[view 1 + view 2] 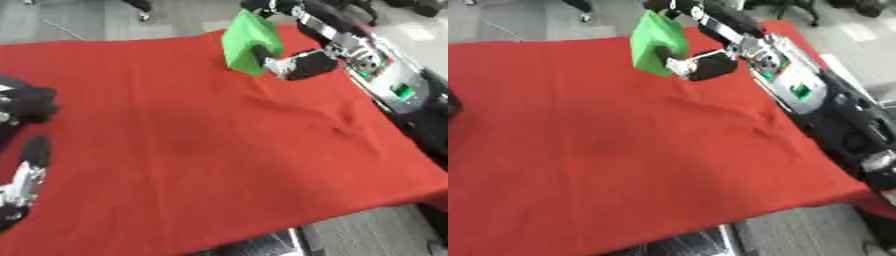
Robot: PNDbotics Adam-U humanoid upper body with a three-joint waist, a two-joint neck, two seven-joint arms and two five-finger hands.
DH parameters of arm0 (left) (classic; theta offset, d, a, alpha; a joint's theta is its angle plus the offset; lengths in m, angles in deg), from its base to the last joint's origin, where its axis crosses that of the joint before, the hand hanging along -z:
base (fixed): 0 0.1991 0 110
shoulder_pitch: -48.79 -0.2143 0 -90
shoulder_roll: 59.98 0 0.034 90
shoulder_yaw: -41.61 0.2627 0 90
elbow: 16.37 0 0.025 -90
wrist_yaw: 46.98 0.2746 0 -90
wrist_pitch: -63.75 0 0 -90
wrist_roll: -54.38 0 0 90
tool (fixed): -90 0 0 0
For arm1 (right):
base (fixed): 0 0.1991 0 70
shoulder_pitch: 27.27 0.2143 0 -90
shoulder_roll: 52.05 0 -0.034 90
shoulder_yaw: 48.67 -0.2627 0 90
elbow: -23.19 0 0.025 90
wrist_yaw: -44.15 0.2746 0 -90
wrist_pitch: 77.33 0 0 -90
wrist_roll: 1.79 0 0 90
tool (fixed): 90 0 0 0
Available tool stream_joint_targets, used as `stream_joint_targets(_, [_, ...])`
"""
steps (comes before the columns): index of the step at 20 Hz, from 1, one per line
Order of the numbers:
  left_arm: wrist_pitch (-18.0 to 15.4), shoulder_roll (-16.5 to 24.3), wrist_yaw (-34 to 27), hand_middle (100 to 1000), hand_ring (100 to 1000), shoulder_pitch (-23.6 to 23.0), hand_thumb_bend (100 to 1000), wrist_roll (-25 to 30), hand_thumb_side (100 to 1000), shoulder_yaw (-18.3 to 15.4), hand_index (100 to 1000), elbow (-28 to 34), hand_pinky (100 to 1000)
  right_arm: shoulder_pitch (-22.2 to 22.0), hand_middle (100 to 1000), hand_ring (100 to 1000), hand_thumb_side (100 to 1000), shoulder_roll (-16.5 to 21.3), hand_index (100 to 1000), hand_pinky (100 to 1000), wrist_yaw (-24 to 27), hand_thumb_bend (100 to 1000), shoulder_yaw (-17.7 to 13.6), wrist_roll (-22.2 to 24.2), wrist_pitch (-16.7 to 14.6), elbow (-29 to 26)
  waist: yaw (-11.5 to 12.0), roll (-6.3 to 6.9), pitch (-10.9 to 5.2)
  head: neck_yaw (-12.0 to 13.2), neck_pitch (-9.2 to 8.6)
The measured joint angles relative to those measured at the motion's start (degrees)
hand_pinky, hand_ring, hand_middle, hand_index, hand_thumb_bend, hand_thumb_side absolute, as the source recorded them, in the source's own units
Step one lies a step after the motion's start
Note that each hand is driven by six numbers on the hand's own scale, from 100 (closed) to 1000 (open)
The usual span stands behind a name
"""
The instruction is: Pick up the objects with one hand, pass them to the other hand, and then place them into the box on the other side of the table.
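Green block clasped in my right hand, lifted clear of the red counter — ready for handover. Left hand is raised, fingers straight, holding nothing — not yet positioned to receive.

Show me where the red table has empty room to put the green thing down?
Nearly all of the red cloth is bare: the whole middle and near side, between the left hand at the left edge and the right arm along the right edge. The far right corner is crowded, where the right hand holds the green block.
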Motion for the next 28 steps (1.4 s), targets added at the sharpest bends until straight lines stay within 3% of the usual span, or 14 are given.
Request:
stream_joint_targets(4, [-2.04, 0.90, 5.09, 852, 800, 2.14, 100, -3.34, 530, 2.37, 918, 0.00, 776, 1.80, 407, 521, 470, -7.26, 898, 976, 5.96, 100, 3.45, 1.95, 3.59, -2.77, -0.35, -0.16, -0.66, 4.10, 0.00])
stream_joint_targets(5, [-2.62, 1.01, 6.70, 858, 806, 2.59, 200, -4.51, 469, 3.00, 925, 0.00, 782, 2.04, 409, 519, 470, -8.90, 896, 980, 7.03, 100, 4.13, 2.34, 4.48, -2.95, -0.51, -0.33, -0.68, 4.74, 0.00])
stream_joint_targets(10, [-5.38, 1.01, 11.96, 858, 807, 4.81, 372, -9.22, 360, 6.34, 930, 0.01, 788, 2.56, 408, 513, 470, -14.84, 891, 987, 10.05, 100, 7.07, 3.81, 8.27, -3.12, -1.25, -1.09, -0.69, 6.35, 0.00])
stream_joint_targets(12, [-6.60, 1.01, 13.01, 858, 806, 5.66, 427, -9.93, 332, 7.65, 932, 0.01, 789, 2.73, 406, 511, 470, -16.34, 890, 989, 10.78, 100, 8.11, 4.32, 9.24, -3.12, -1.60, -1.43, -0.67, 6.35, 0.00])
stream_joint_targets(13, [-7.24, 1.01, 13.34, 856, 804, 6.07, 573, -10.07, 273, 8.23, 936, 0.01, 788, 2.73, 406, 509, 470, -16.98, 888, 990, 11.12, 100, 8.61, 4.53, 9.68, -3.12, -1.72, -1.61, -0.64, 6.26, 0.00])
stream_joint_targets(14, [-7.86, 1.01, 13.58, 855, 803, 6.46, 594, -10.11, 264, 8.77, 936, 0.01, 788, 2.74, 405, 509, 470, -17.54, 888, 990, 11.37, 100, 9.07, 4.74, 10.08, -3.13, -1.85, -1.79, -0.60, 6.04, 0.00])
stream_joint_targets(15, [-8.46, 1.01, 13.78, 852, 801, 6.86, 694, -10.13, 223, 9.20, 935, 0.01, 786, 2.74, 404, 508, 470, -18.04, 887, 992, 11.61, 100, 9.48, 4.92, 10.50, -3.13, -1.97, -1.93, -0.50, 5.68, 0.00])
stream_joint_targets(17, [-9.55, 0.99, 14.16, 851, 801, 7.50, 797, -10.27, 175, 9.95, 937, 0.01, 790, 2.74, 403, 506, 470, -18.86, 886, 994, 11.90, 100, 10.19, 5.34, 11.21, -3.13, -2.15, -2.11, -0.33, 4.65, 0.00])
stream_joint_targets(21, [-11.88, 0.98, 15.56, 851, 807, 8.53, 885, -10.87, 154, 10.70, 947, 0.01, 807, 2.69, 401, 503, 470, -19.80, 886, 995, 12.18, 100, 10.92, 5.86, 12.61, -3.13, -2.26, -2.30, -0.24, 2.33, 0.00])
stream_joint_targets(28, [-15.75, 1.01, 18.54, 857, 818, 9.30, 913, -10.31, 190, 11.79, 960, 0.01, 832, 2.43, 398, 499, 470, -20.17, 884, 998, 12.73, 100, 11.95, 6.18, 14.43, -3.13, -2.26, -2.25, -0.24, 1.00, 0.00])
